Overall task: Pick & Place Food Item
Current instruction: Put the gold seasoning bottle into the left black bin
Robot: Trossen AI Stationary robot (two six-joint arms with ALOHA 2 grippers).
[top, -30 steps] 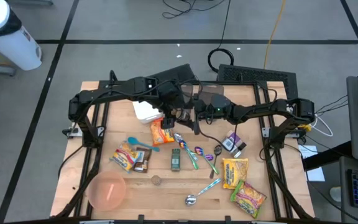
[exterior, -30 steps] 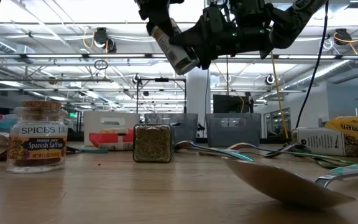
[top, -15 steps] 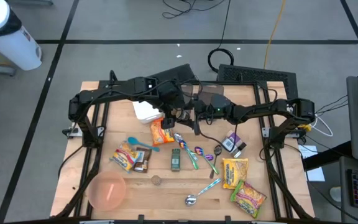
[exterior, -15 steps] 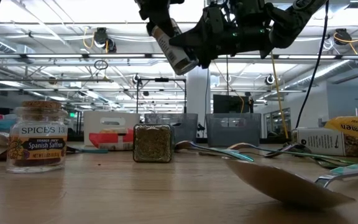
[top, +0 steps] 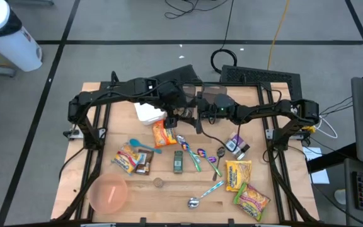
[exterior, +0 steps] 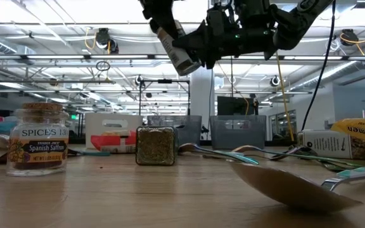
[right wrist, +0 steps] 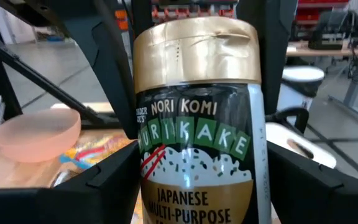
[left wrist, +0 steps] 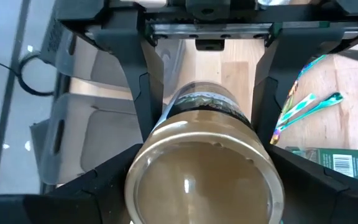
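A furikake jar with a gold cap and a dark label is held between both grippers, high above the table's middle. It shows in the low view, tilted with its cap end up. My left gripper is shut on the cap end. My right gripper is shut on the labelled body. In the left wrist view the cap faces the camera. My left gripper pinches the jar's gold cap end between its two fingers, one on each side. It comes slanting down from the table's left. The jar is lifted clear and tilted. My right gripper pinches the jar's labelled body, below the cap, between its two fingers. It comes about level from the table's right, fingers across the jar. The jar is clear of the table.
On the table lie a white box, an orange packet, snack packets, a pink bowl, several spoons, a carton, ramen packets and a saffron jar.
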